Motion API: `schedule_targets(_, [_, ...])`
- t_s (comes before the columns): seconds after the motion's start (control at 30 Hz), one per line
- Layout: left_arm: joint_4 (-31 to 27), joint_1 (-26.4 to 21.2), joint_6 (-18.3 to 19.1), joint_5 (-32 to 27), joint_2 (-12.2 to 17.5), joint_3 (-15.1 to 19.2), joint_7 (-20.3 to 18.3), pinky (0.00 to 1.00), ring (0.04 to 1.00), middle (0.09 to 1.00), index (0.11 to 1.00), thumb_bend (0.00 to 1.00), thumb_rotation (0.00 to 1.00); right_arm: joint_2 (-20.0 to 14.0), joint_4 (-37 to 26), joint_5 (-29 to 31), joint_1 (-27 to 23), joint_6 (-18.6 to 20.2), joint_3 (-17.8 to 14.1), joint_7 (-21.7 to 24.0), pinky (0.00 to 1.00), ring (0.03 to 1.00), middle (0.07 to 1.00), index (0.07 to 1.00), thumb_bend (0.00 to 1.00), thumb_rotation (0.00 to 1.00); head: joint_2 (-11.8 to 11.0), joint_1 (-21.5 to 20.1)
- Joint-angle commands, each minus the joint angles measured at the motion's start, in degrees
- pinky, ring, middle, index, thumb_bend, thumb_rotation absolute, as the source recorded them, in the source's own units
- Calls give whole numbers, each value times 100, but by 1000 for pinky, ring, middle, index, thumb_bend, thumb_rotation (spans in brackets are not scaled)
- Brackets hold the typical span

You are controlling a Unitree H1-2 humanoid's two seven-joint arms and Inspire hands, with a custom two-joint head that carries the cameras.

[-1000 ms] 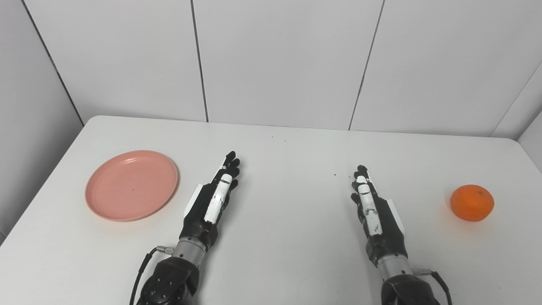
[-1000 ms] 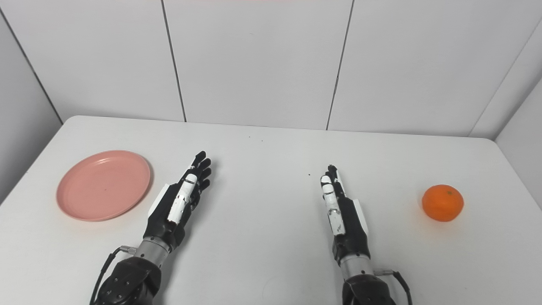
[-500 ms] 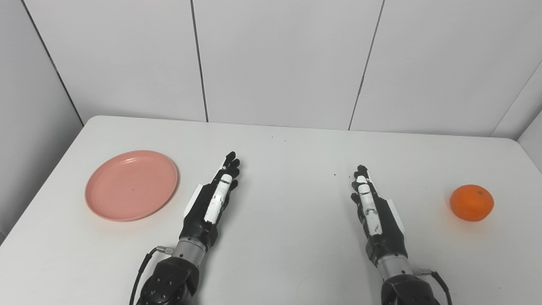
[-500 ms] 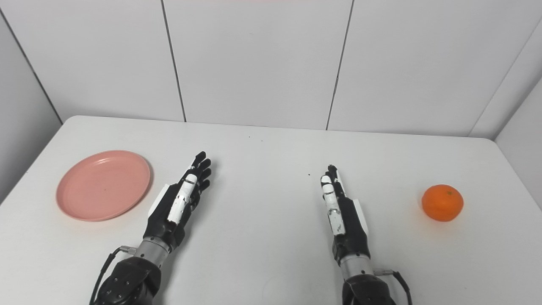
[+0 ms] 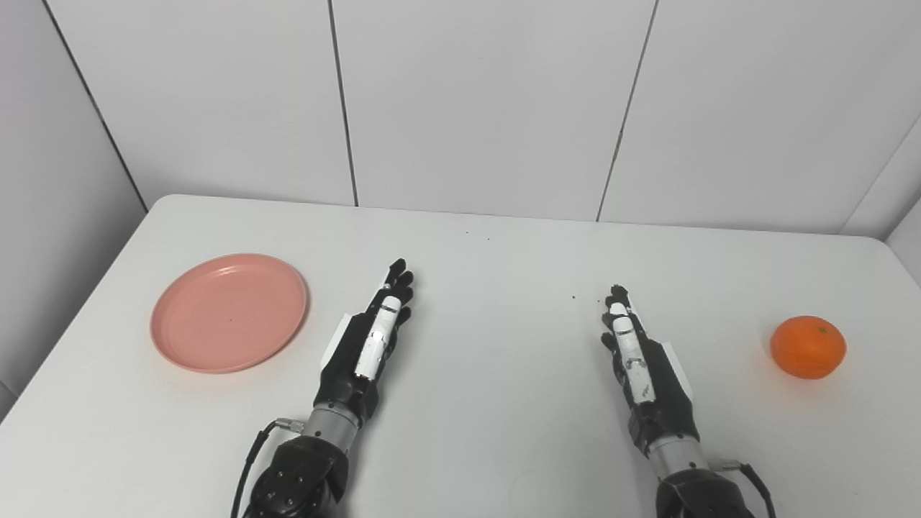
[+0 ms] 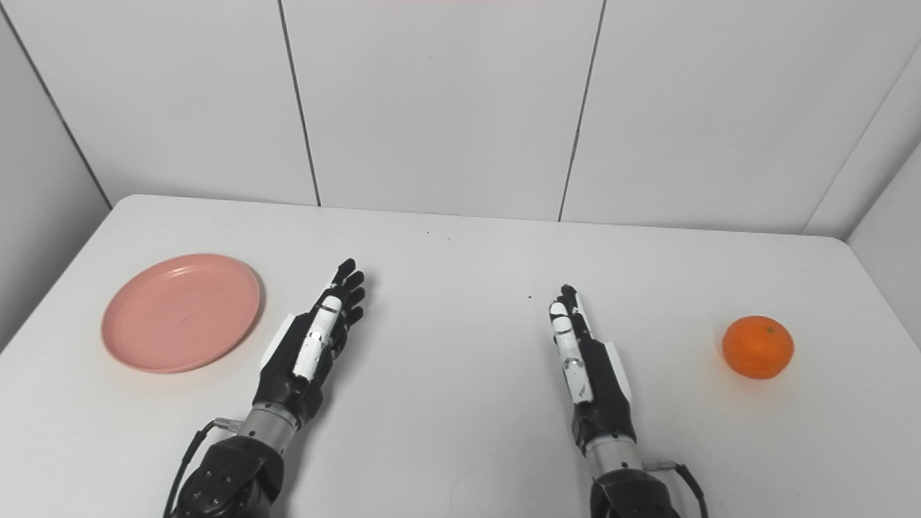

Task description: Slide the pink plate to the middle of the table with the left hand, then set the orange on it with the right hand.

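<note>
**Both hands flat and empty over a white table**

Smooth matte white table (image 5: 489,403) with rounded far corners, dotted by a few dark specks near its middle. Behind it, pale grey wall panels (image 5: 482,101) split by thin dark seams, angled in at both sides. Round pink plastic plate (image 5: 229,312) lying flat on the left part, well apart from the middle. Round orange fruit (image 5: 807,347) resting near the right edge. Black-and-white left hand (image 5: 368,342) stretched out just right of the plate, fingers straight, holding nothing. Black-and-white right hand (image 5: 640,360) likewise extended and empty, well short of the orange.
</note>
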Motion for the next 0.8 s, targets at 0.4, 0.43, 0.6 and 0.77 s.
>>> schedule_targets(0.4, [351, -105, -485, 500, -481, -297, 305, 978, 990, 1000, 976, 341, 1000, -556, 165, 530, 29, -653, -177, 646, 1000, 1000, 1000, 1000, 249, 1000, -426, 884])
schedule_targets(0.43, [361, -106, -484, 504, -499, -292, 311, 972, 988, 1000, 976, 337, 1000, -561, 178, 539, 28, -668, -180, 659, 1000, 1000, 1000, 1000, 247, 1000, -435, 907])
schedule_targets(0.6, [369, -114, -431, 527, -500, -292, 314, 967, 986, 1000, 982, 337, 1000, -563, 202, 520, 30, -701, -167, 685, 1000, 1000, 1000, 1000, 247, 1000, -472, 925])
schedule_targets(0.77, [351, -116, -459, 549, -466, -307, 316, 970, 984, 999, 980, 323, 1000, -543, 163, 470, 29, -637, -152, 682, 1000, 1000, 1000, 1000, 248, 1000, -473, 953])
